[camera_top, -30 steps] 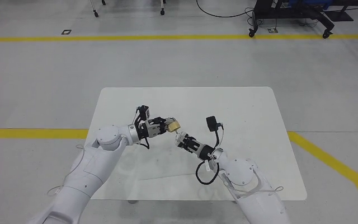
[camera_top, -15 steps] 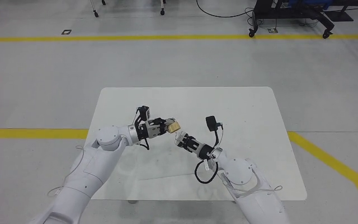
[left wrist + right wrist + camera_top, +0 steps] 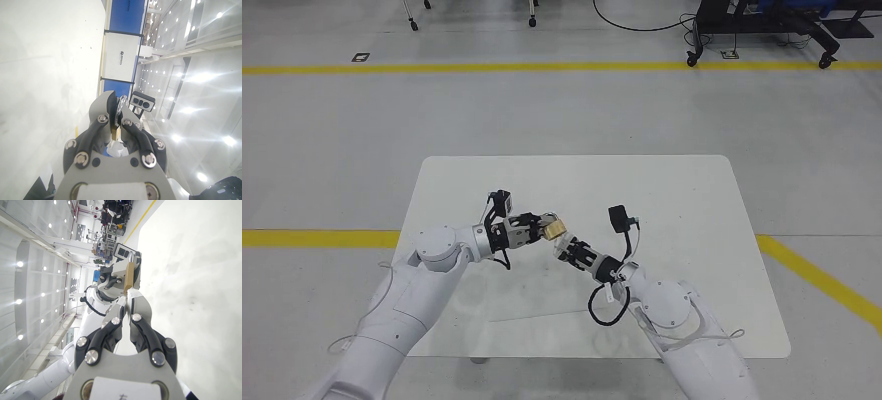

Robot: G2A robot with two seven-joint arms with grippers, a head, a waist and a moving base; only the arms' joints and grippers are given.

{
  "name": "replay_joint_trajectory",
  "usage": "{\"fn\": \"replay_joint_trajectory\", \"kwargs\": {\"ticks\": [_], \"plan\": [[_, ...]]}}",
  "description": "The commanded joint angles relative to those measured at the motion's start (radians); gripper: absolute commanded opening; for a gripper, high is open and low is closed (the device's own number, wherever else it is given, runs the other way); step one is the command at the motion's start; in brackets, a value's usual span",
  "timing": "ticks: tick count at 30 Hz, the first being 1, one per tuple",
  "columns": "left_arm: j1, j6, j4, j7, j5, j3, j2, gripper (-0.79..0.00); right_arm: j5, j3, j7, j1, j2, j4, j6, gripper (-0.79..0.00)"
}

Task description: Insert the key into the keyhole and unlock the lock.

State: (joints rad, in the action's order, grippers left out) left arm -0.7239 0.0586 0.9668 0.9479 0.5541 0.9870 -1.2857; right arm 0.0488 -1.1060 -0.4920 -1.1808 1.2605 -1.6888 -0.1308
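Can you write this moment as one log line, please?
left gripper: shut on brass padlock with silver shackle | right gripper: shut on thin metal key, tip at padlock's base | above white table | unlocked: cannot tell

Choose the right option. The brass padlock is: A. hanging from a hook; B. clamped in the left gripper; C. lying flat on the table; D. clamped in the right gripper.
B: the left gripper is shut on the shackle of the padlock, while the right gripper holds the key at its lower end.
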Motion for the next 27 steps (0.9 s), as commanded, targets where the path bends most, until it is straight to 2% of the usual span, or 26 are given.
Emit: {"fn": "replay_joint_trajectory", "kwargs": {"ticks": [1, 4, 5, 6, 7, 8, 9, 10, 14, 18, 19, 22, 23, 24, 25, 27], "plan": [[-0.001, -0.002, 0.001, 0.003, 0.000, 0.002, 0.000, -0.785, -0.001, 0.001, 0.002, 0.004, 0.001, 0.005, -0.002, -0.785], [-0.003, -0.001, 0.003, 0.003, -0.006, 0.003, -0.001, -0.785, -0.007, 0.001, 0.005, 0.008, 0.002, 0.010, -0.004, -0.785], [-0.004, -0.002, 0.003, 0.003, -0.007, 0.004, -0.001, -0.785, -0.010, 0.001, 0.004, 0.008, 0.003, 0.011, -0.005, -0.680], [-0.004, -0.002, 0.004, 0.002, -0.010, 0.004, -0.001, -0.785, -0.011, 0.002, 0.002, 0.010, 0.003, 0.012, -0.006, -0.474], [-0.005, -0.002, 0.005, 0.002, -0.011, 0.005, -0.001, -0.785, -0.012, 0.002, 0.002, 0.011, 0.003, 0.013, -0.007, -0.419], [-0.006, -0.004, 0.005, 0.003, -0.011, 0.005, -0.002, -0.785, -0.012, 0.002, 0.001, 0.011, 0.004, 0.014, -0.007, -0.397], [-0.006, -0.004, 0.006, 0.002, -0.011, 0.006, -0.002, -0.785, -0.014, 0.002, 0.000, 0.011, 0.004, 0.014, -0.006, -0.332], [-0.007, -0.004, 0.006, 0.002, -0.012, 0.007, -0.002, -0.785, -0.016, 0.002, -0.002, 0.011, 0.004, 0.012, -0.004, -0.320], [-0.009, -0.004, 0.009, -0.008, -0.020, 0.009, -0.003, -0.785, -0.025, -0.006, -0.018, 0.002, 0.002, 0.002, 0.009, -0.397], [-0.012, 0.000, 0.014, -0.018, -0.024, 0.015, -0.003, -0.785, -0.034, -0.031, -0.036, -0.020, -0.003, -0.023, 0.015, -0.413], [-0.012, 0.008, 0.015, -0.028, -0.028, 0.018, -0.003, -0.785, -0.042, -0.040, -0.046, -0.027, -0.005, -0.034, 0.019, -0.477], [-0.019, 0.024, 0.023, -0.043, -0.038, 0.025, -0.002, -0.785, -0.047, -0.066, -0.076, -0.051, -0.012, -0.061, 0.018, -0.554], [-0.021, 0.034, 0.027, -0.052, -0.046, 0.028, -0.001, -0.785, -0.043, -0.074, -0.089, -0.058, -0.015, -0.067, 0.013, -0.653], [-0.025, 0.041, 0.031, -0.057, -0.049, 0.031, -0.001, -0.785, -0.033, -0.078, -0.109, -0.063, -0.018, -0.072, 0.002, -0.677], [-0.027, 0.049, 0.036, -0.065, -0.056, 0.033, 0.000, -0.785, -0.026, -0.080, -0.130, -0.066, -0.020, -0.075, -0.009, -0.785], [-0.033, 0.068, 0.047, -0.082, -0.076, 0.039, 0.002, -0.785, -0.017, -0.083, -0.162, -0.068, -0.024, -0.075, -0.025, -0.785]]}}
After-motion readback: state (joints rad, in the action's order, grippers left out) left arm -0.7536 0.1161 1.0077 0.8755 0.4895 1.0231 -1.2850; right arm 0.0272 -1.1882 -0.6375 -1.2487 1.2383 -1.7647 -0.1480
